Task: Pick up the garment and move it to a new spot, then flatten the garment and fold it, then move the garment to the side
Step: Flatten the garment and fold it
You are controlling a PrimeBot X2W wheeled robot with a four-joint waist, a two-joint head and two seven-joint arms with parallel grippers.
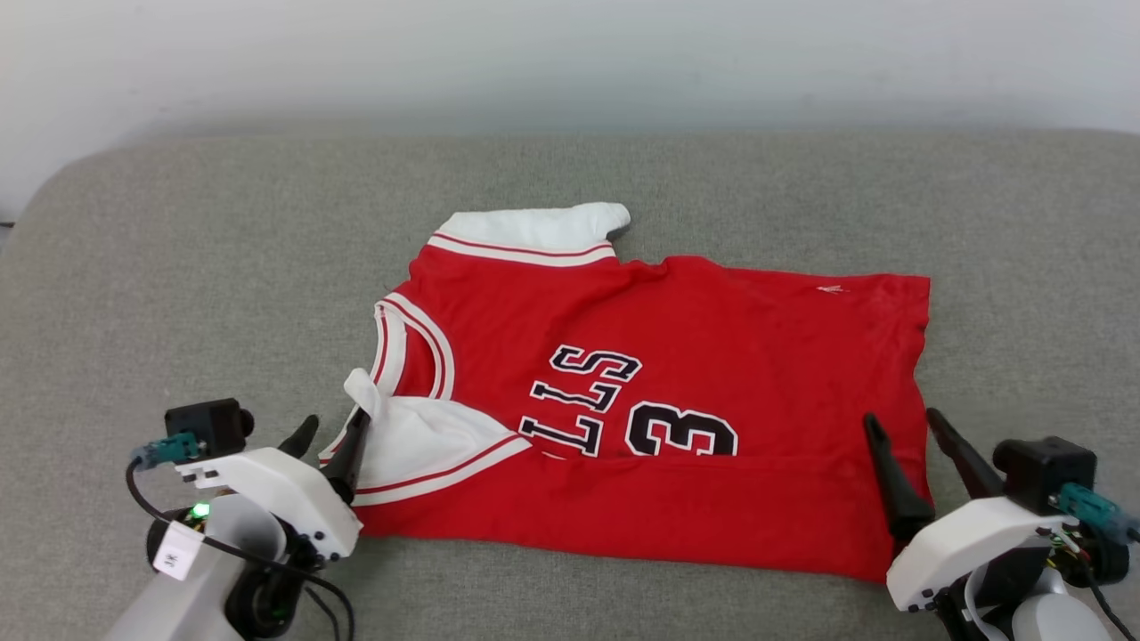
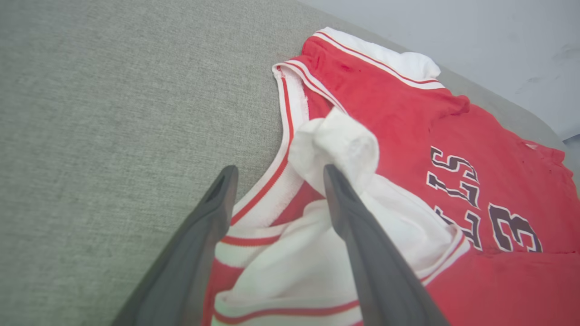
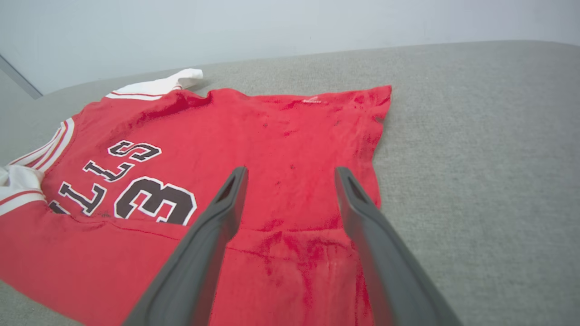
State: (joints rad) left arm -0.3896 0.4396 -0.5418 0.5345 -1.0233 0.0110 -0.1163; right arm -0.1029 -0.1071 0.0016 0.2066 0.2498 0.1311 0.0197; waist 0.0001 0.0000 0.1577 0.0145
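The garment (image 1: 677, 356), a red jersey with white sleeves, striped trim, black lettering and a 3, lies on the grey cushion with its near long edge folded over the lower part of the print. Its near white sleeve (image 2: 335, 145) sticks up in a small peak. My left gripper (image 1: 331, 429) stands open at the collar end, one finger touching that sleeve, nothing pinched between the fingers (image 2: 217, 199). My right gripper (image 1: 899, 425) is open over the hem end (image 3: 290, 203) of the garment, fingers apart above the folded edge.
The grey fabric surface (image 1: 178, 267) stretches wide on all sides of the garment, with a rounded far-left corner. A pale wall (image 1: 570, 53) rises behind the far edge. Bare cushion lies left of the collar and right of the hem (image 3: 476, 158).
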